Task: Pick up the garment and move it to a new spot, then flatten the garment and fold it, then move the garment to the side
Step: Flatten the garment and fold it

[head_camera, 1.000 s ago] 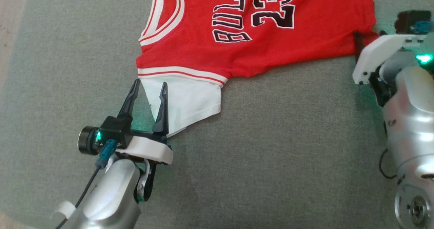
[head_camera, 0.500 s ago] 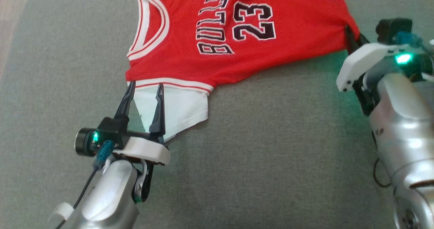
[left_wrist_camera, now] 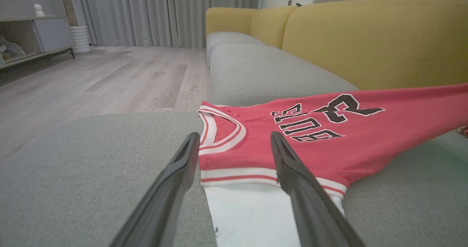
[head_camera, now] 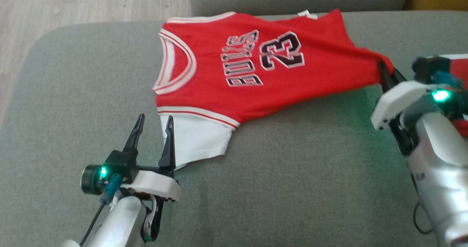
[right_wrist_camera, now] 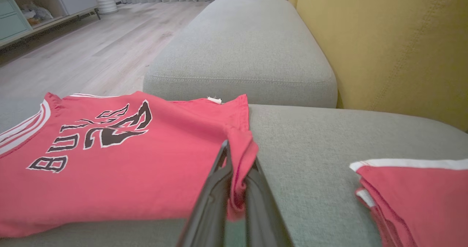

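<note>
The grey sofa seat point(head_camera: 292, 188) carries everything. The garment point(head_camera: 321, 71), a red jersey, lies spread on it between the two sets of jaws, its bottom corner lifted off the cushion at the right ones. Beyond the right jaws, on their outer side, sits a second red garment point(right_wrist_camera: 420, 192), apparently folded.

The right gripper point(head_camera: 384, 66) has its jaws pressed together, pinching the jersey's bottom corner, and the cloth pulls into a taut ridge running from that pinch. The left gripper point(head_camera: 155, 117) has its jaws spread, straddling the outer edge of the white sleeve point(head_camera: 197, 141), one finger over the fabric and the other over bare cushion.

The step in hand looks like the right gripper alone tugging the bottom corner to flatten the jersey. To do it well, the right jaws should probably keep a firm pinch while pulling, since a thin bite on the corner could slip. The right arm should then lower the corner, keeping the cloth lightly stretched and clear of the neighbouring garment.

The chest reads "BULLS" point(head_camera: 243, 59) beside the number "23" point(head_camera: 281, 49), in black edged with white. A small white tag point(head_camera: 306, 14) at the jersey's far edge is too small to read.
</note>
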Motion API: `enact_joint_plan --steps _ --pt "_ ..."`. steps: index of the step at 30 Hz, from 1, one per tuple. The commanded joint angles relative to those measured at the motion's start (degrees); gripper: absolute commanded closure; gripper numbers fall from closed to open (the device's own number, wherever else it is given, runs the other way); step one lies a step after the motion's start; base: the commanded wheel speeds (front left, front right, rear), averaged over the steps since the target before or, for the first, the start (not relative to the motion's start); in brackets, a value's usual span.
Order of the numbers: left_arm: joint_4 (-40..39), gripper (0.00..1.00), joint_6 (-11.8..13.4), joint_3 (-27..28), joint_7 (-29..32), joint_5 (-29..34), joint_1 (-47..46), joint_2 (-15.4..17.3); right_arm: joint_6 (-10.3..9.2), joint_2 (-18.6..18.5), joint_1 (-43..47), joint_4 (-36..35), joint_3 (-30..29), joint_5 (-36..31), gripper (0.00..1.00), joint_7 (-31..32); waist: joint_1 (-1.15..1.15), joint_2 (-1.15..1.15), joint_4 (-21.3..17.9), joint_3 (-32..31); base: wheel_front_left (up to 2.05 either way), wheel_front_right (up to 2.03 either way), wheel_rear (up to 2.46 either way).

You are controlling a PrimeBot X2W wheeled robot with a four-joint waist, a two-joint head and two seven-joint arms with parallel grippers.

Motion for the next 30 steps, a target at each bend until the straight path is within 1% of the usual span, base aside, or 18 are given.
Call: enact_joint_plan --steps 1,6,10,13,15,18,20,23,30 --pt "-1.7 0.0 0.2 2.1 -0.6 0.5 -1.0 0.8 -0.05 -0.7 0.5 -3.4 0.4 0.7 1.0 0.7 0.01 0.0 0.0 -0.6 0.0 0.0 0.0" --pt "-2.2 0.0 0.1 2.2 -0.6 0.5 -0.4 1.0 -0.05 -1.7 6.9 -12.6 -1.1 2.0 1.0 6.7 0.01 0.0 0.6 -0.7 0.0 0.0 0.0" --pt "-2.5 0.0 0.0 2.1 -0.6 0.6 -0.7 1.1 -0.05 -2.1 10.8 -20.8 -2.8 1.4 1.0 11.3 0.01 0.0 1.5 0.7 0.0 0.0 0.0" --pt "-2.5 0.0 -0.2 1.8 -0.5 0.8 -1.5 1.1 -0.05 -1.5 11.8 -25.0 -4.0 0.6 1.0 14.0 0.01 0.0 2.4 2.0 0.0 0.0 0.0" --pt "-2.5 0.0 -0.3 1.5 -0.5 0.8 -2.0 1.1 -0.05 -1.3 11.5 -26.2 -4.5 -0.7 1.0 15.5 0.01 0.0 3.1 3.1 0.0 0.0 0.0" --pt "-2.4 0.0 -0.5 1.3 -0.5 0.9 -2.7 1.1 -0.05 -1.2 10.3 -26.1 -5.5 -2.2 1.0 16.5 0.01 0.0 3.8 4.1 0.0 0.0 0.0" --pt "-2.3 0.0 -0.7 1.1 -0.5 1.0 -3.4 1.0 -0.05 -1.2 8.5 -24.3 -6.9 -4.5 1.0 17.4 0.01 0.0 4.6 5.0 0.0 0.0 0.0" --pt "-2.0 0.0 -1.0 0.8 -0.5 1.0 -4.3 0.7 -0.05 -1.1 5.3 -20.0 -9.2 -8.1 1.0 18.0 0.01 0.0 5.8 6.3 0.0 0.0 0.0" --pt "-1.3 0.0 -1.4 0.2 -0.5 1.2 -5.8 0.2 -0.05 -1.4 -2.2 -8.3 -14.5 -17.3 1.0 16.1 0.01 0.0 8.1 8.3 0.0 0.0 0.0"
